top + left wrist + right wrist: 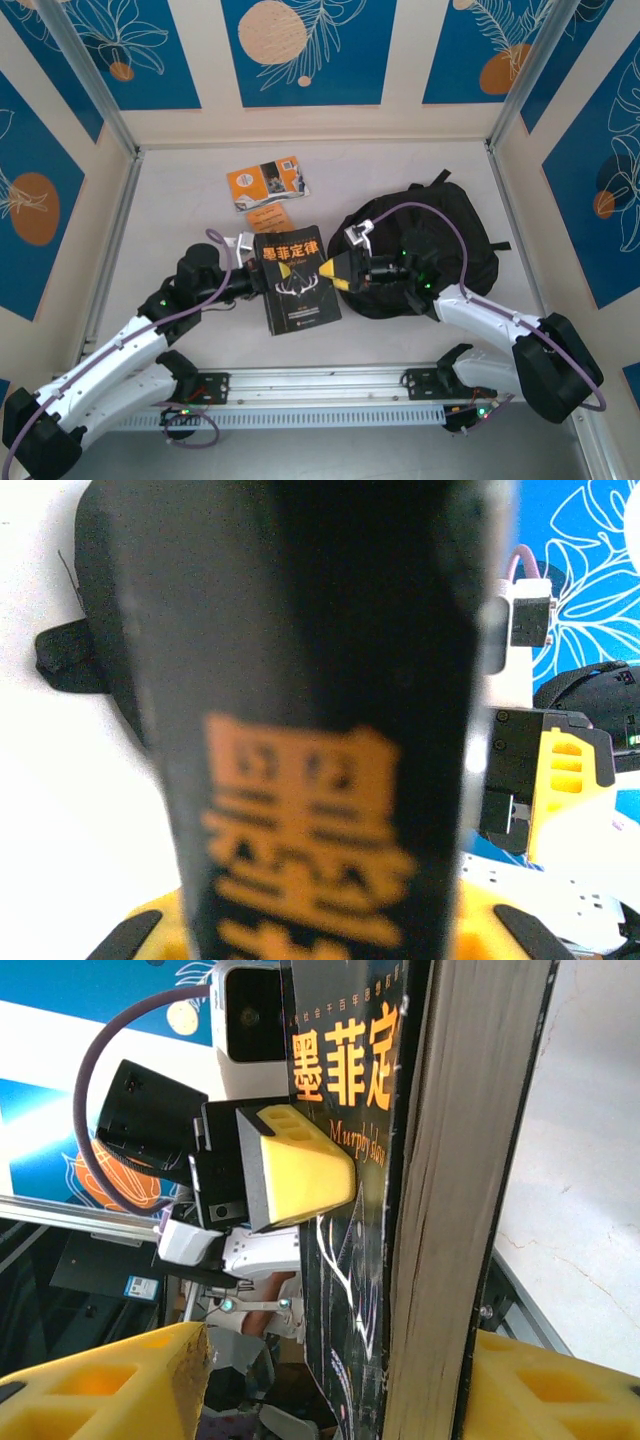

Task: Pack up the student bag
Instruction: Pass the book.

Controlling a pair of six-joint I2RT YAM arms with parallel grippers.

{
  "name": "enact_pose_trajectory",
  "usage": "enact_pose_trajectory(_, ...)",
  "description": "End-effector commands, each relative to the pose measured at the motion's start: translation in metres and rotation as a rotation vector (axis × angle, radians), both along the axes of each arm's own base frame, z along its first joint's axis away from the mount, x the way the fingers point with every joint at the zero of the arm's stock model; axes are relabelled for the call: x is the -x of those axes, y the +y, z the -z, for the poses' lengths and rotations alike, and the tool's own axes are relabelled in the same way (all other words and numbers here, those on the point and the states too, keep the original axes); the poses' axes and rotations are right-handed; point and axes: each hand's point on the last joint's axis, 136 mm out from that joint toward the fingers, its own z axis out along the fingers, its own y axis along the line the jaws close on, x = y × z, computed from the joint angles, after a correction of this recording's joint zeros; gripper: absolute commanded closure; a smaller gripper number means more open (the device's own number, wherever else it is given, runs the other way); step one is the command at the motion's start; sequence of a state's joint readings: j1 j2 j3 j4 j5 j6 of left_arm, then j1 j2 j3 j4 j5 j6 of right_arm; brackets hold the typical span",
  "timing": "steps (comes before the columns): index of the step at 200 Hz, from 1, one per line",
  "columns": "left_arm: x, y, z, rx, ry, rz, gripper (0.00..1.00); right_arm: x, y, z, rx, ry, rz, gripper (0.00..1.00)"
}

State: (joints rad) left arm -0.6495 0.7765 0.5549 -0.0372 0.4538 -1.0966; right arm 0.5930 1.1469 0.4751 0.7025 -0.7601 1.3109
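Student bag [440, 245]: large black backpack of soft fabric, slumped and lumpy in outline. Lies on the white table [180, 200], right of centre, roughly midway between near and far edges. Rests on a broad face, not upright. Shows a short loop [441, 178] at the far end and a narrow strap [500, 245] poking out on the right side. Near-left part hidden from above. Appears in the left wrist view as a dark rounded mass at upper left, with a small black tab jutting out to the left. Cannot be judged open or zipped.
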Motion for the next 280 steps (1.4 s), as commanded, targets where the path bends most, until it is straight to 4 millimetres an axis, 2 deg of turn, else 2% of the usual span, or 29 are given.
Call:
enact_pose_trajectory(1,0.004,-0.01,-0.025,0.057,-0.068,0.06,1.0,0.009,0.007,-0.027,-0.06,-0.099,-0.05,0.38)
enact_pose_trajectory(36,0.006,-0.014,-0.028,0.07,-0.077,0.084,1.0,0.002,0.016,-0.022,-0.058,-0.067,-0.046,0.53)
enact_pose_trajectory(48,0.006,-0.014,-0.026,0.068,-0.074,0.082,1.0,-0.001,0.017,-0.022,-0.06,-0.056,-0.037,0.62)
enact_pose_trajectory(66,0.006,-0.013,-0.022,0.058,-0.07,0.075,1.0,-0.01,0.016,-0.017,-0.049,-0.033,-0.001,0.81)
enact_pose_trajectory(82,0.004,-0.007,-0.018,0.035,-0.062,0.043,0.76,-0.023,0.008,-0.008,-0.03,0.01,0.09,0.99)
enact_pose_trajectory(98,0.001,0.003,-0.014,0.014,-0.058,-0.021,0.4,-0.042,-0.006,0.006,-0.012,0.069,0.276,1.0)
enact_pose_trajectory(113,-0.002,0.01,-0.015,0.037,-0.063,-0.074,0.23,-0.053,-0.023,0.018,-0.004,0.122,0.479,1.0)
enact_pose_trajectory(127,-0.005,0.014,-0.011,0.061,-0.048,-0.117,0.16,-0.058,-0.04,0.019,-0.017,0.144,0.647,1.0)
enact_pose_trajectory(158,-0.013,0.019,0.005,0.101,-0.02,-0.211,0.14,-0.061,-0.072,0.004,-0.103,0.166,0.873,1.0)
enact_pose_trajectory(182,-0.013,0.006,0.003,0.117,-0.06,-0.217,0.13,-0.065,-0.083,-0.001,-0.154,0.202,0.936,1.0)
enact_pose_trajectory(212,-0.01,-0.01,-0.002,0.105,-0.113,-0.243,0.13,-0.071,-0.083,-0.001,-0.196,0.256,0.965,1.0)
enact_pose_trajectory(248,-0.008,-0.032,-0.024,0.132,-0.215,-0.24,0.14,-0.074,-0.079,-0.007,-0.232,0.265,0.98,1.0)
enact_pose_trajectory(280,-0.017,-0.043,-0.021,0.13,-0.201,-0.288,0.17,-0.075,-0.076,-0.014,-0.26,0.266,0.987,1.0)
